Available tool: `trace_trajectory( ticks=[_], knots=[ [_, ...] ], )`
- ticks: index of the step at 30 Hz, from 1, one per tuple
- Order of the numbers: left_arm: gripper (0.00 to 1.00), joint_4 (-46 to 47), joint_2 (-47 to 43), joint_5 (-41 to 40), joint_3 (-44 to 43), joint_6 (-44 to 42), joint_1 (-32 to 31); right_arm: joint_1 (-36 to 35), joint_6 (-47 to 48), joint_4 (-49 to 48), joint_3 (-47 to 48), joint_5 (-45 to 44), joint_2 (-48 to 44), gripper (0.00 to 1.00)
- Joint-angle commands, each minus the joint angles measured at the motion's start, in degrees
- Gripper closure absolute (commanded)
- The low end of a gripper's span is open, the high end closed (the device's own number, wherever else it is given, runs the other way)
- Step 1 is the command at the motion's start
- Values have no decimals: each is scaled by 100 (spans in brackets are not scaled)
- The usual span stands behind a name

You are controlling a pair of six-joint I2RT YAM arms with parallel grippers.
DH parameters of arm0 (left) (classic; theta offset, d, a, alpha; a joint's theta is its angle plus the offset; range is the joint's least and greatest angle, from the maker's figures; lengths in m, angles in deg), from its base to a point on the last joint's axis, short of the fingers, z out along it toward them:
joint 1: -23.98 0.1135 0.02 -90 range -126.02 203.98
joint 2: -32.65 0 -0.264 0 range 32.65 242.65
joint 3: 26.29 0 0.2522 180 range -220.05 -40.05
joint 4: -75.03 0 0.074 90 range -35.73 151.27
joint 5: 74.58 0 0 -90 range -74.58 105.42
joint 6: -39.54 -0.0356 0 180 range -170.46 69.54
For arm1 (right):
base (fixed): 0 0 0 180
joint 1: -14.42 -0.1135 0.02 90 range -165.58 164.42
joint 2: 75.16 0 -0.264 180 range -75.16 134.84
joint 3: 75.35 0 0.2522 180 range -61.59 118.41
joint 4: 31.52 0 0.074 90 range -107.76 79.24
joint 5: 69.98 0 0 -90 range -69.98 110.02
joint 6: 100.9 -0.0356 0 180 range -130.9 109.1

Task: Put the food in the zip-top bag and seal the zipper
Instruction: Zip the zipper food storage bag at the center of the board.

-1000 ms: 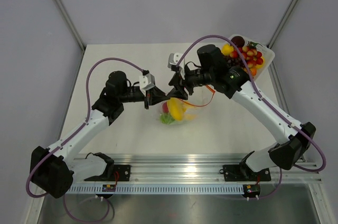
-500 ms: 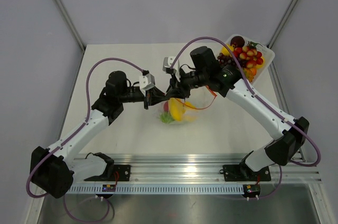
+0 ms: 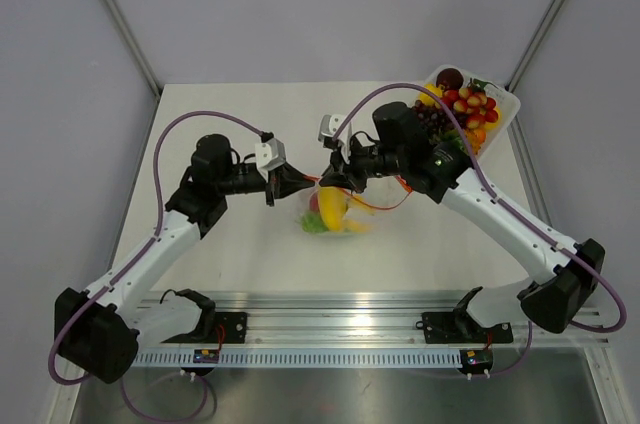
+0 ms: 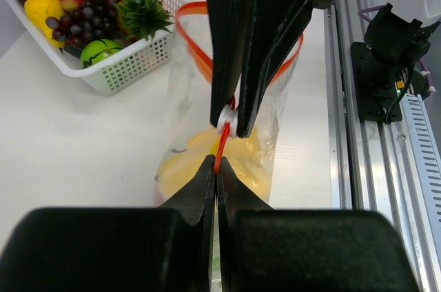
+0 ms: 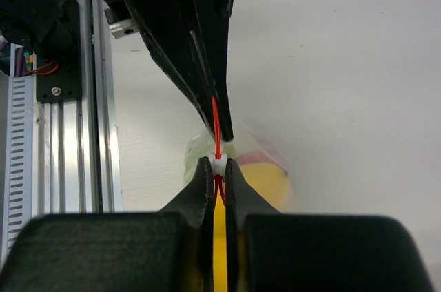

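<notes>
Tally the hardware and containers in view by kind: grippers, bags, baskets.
2 grippers: left gripper, right gripper, both shut on the zipper
1 zip-top bag
1 white basket of toy fruit
Total: 4

Right gripper (image 3: 335, 172): jaws stood apart a second ago and are now pinched on the zipper (image 4: 220, 142), tip to tip with the left gripper (image 3: 303, 182). Right arm swung left partway through, then drew back right. Left arm has shifted slightly left, its elbow further from the bag (image 3: 335, 212). The zipper's loose orange loop now hangs lower and flatter.
</notes>
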Motion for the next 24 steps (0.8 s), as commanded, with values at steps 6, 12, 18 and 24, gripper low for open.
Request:
trace_trajectory(
  ticks=[6, 12, 18, 24],
  knots=[
    [100, 1234, -355, 33, 68, 756, 864, 23, -124, 145, -327, -563, -648, 100],
    [100, 1797, -337, -529, 261, 1381, 1189, 23, -264, 312, -643, -1011, -894, 100],
    [100, 1956, -284, -995, 296, 1549, 1339, 23, -449, 277, -1100, -1152, -1264, 100],
    [100, 2255, -390, -1453, 472, 1899, 1795, 23, -537, 479, -1531, -1319, -1606, 100]
  ],
)
